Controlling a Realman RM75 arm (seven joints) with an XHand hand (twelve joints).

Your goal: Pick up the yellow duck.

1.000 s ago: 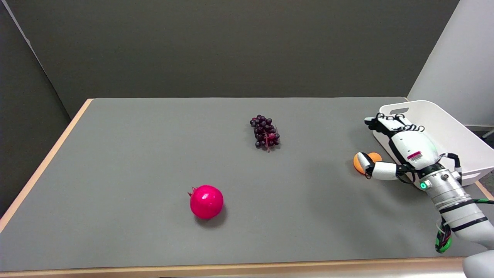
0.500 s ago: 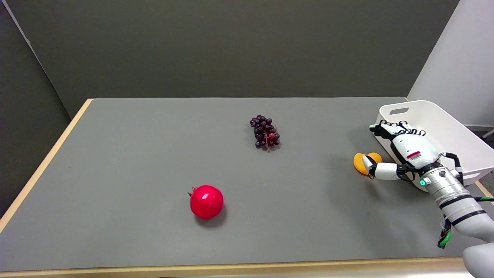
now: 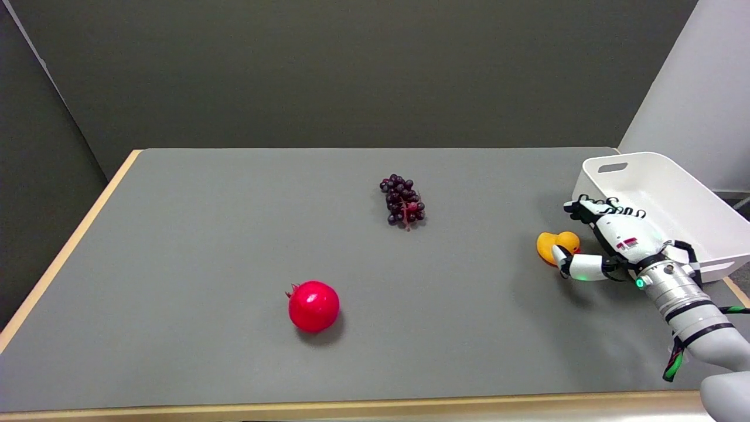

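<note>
white bin (image 3: pixel 674 193) beside right hand (image 3: pixel 609 243)

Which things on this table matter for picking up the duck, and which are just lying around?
Part of the job:
yellow duck
right robot hand, beside the duck with fingers apart

Just lying about:
pomegranate
grapes
white bin

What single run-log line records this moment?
stage: closing in | right hand open beside yellow duck | duck on table | grip: unclear
</note>
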